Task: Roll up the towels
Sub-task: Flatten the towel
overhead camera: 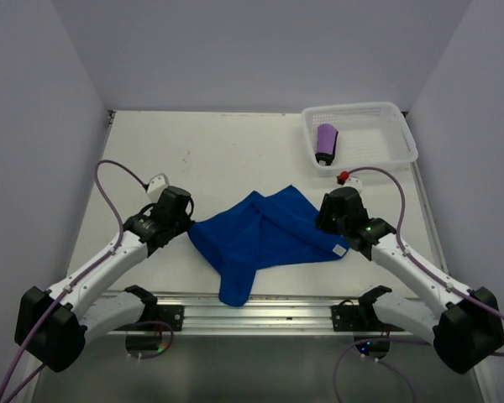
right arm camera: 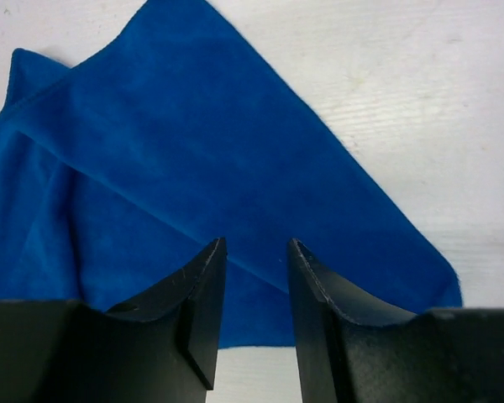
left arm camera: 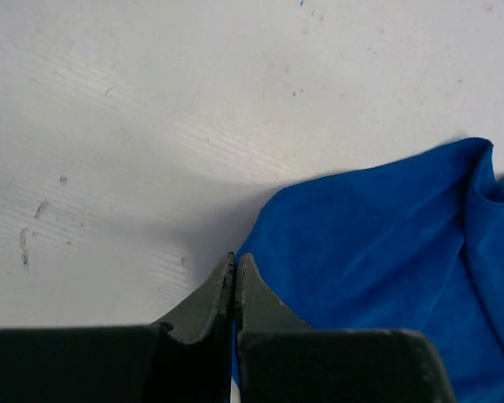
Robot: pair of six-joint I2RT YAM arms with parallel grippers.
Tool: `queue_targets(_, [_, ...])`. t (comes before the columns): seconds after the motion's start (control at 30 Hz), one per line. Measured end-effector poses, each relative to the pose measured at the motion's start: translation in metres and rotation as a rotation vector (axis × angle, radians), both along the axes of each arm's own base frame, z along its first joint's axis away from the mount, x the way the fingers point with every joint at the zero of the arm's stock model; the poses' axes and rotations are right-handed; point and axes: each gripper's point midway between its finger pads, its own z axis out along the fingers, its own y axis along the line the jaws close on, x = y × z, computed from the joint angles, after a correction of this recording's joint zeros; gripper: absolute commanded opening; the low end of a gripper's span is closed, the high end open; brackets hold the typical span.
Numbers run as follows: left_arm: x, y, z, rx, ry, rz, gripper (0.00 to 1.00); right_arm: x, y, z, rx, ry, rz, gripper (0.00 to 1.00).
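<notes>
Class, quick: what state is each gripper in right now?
Left gripper: fingers closed at the blue towel's edge; a pinch cannot be told.
Right gripper: open over the blue towel, holding nothing.

The white tabletop (overhead camera: 235, 151) carried a rumpled blue towel (overhead camera: 265, 235), spread loosely across its near half, one tail reaching the metal rail (overhead camera: 286, 312) at the front edge. A white mesh basket (overhead camera: 370, 138) sat in the far right corner, well apart from the towel. Faint dark specks marked the bare surface.

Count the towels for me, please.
2: a bright blue cloth towel crumpled on the white table; a rolled purple cloth towel inside the white plastic mesh basket, far right.
</notes>
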Motion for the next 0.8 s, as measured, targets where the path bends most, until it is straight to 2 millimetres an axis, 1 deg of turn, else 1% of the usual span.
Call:
queue_targets(0.03, [0.003,0.001,0.005,0.011,-0.015,-0.007,0.00,0.004,0.005,-0.003,0.008,0.010,0.010,0.38])
queue_targets(0.13, [0.007,0.006,0.016,0.048,-0.050,-0.021,0.00,0.024,0.022,-0.013,0.013,0.040,0.032,0.43])
queue_targets(0.23, [0.007,0.012,0.023,0.095,-0.068,-0.037,0.00,0.049,0.040,-0.014,0.016,0.039,0.054,0.45])
queue_targets(0.37, [0.009,0.017,0.031,0.140,-0.084,-0.059,0.00,0.095,0.071,-0.013,0.009,0.009,0.094,0.46])
queue_targets(0.47, [0.010,0.017,0.031,0.156,-0.082,-0.078,0.00,0.120,0.087,-0.018,-0.013,0.003,0.115,0.46])
queue_targets(0.53, [0.010,0.017,0.029,0.165,-0.070,-0.089,0.00,0.134,0.092,-0.024,-0.038,0.009,0.115,0.47])
queue_targets(0.6, [0.009,0.015,0.024,0.173,-0.052,-0.106,0.00,0.145,0.094,-0.031,-0.065,0.016,0.105,0.48])
queue_targets(0.67, [0.009,0.013,0.020,0.170,-0.037,-0.121,0.00,0.152,0.092,-0.037,-0.092,0.021,0.093,0.48])
queue_targets(0.8, [0.009,0.002,0.017,0.131,-0.022,-0.155,0.00,0.159,0.086,-0.048,-0.155,0.039,0.075,0.48])
